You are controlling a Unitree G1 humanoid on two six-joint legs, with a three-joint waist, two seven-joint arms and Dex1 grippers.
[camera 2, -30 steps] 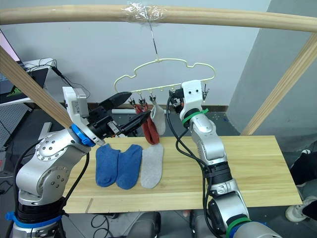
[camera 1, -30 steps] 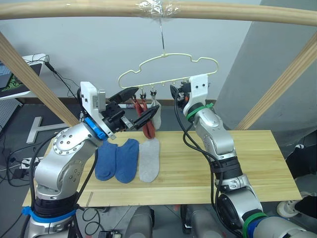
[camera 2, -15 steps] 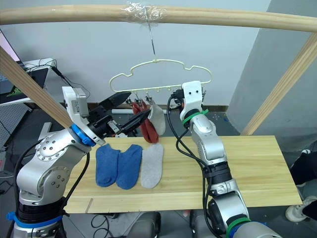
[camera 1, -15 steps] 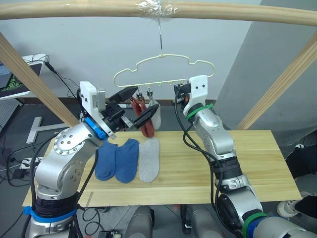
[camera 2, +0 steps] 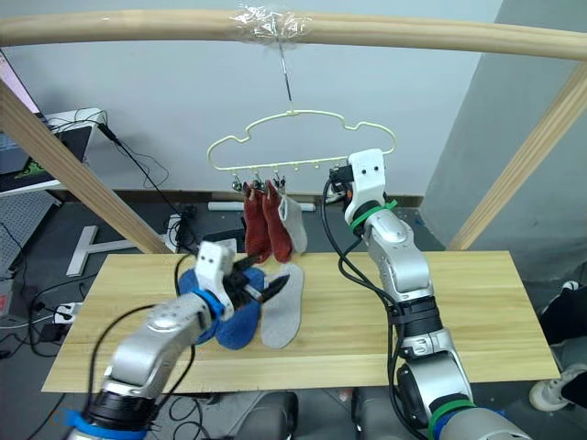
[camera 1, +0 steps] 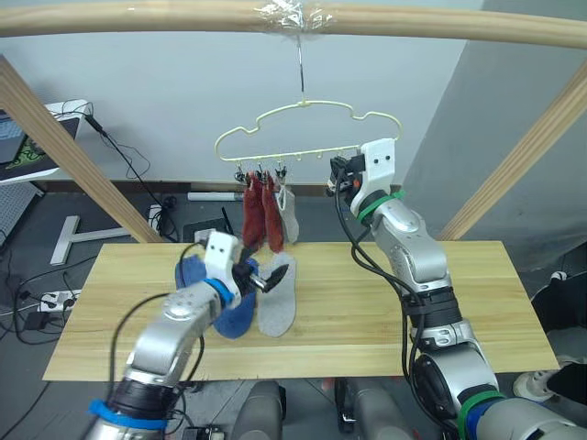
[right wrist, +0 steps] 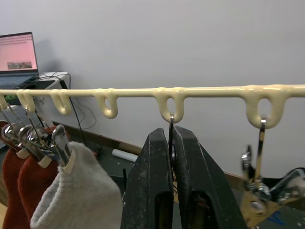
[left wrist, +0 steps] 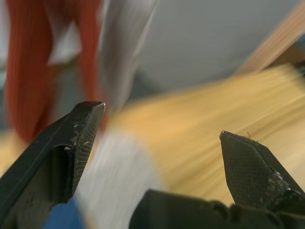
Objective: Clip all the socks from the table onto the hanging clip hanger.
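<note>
left gripper [camera 1: 260, 278]: I'm swinging it quickly down toward the table [camera 1: 367, 312], fingers spread wide, gripping nothing; fingertips coming in right above the grey sock [camera 1: 275, 298].
right gripper [right wrist: 171, 157]: I'm pinching it closed on a clip [right wrist: 170, 125], the fourth along the hanger [camera 1: 303, 124], the first free one beside the hung socks.
hung socks: two red socks [camera 1: 259, 209] and one grey sock [camera 1: 288, 211] dangling from the first three clips.
socks on table: flat grey sock plus two blue socks [camera 1: 218, 293], partly hidden under my left arm, touching side by side.
progress: judging half done, three socks waiting.
risk 1: I'm reaching with wide fingers next to touching socks, so I may be grabbing a blue one along with the grey, or bunching both.
risk 2: blurry left wrist view suggests fast motion; fingers may be skidding the sock away instead of pinching it.
risk 3: hanger is hanging free on its hook; my right pull may be swinging it and shaking loose the hung socks.
risk 4: if my right grip slips, the clip will be snapping shut before the sock arrives.
</note>
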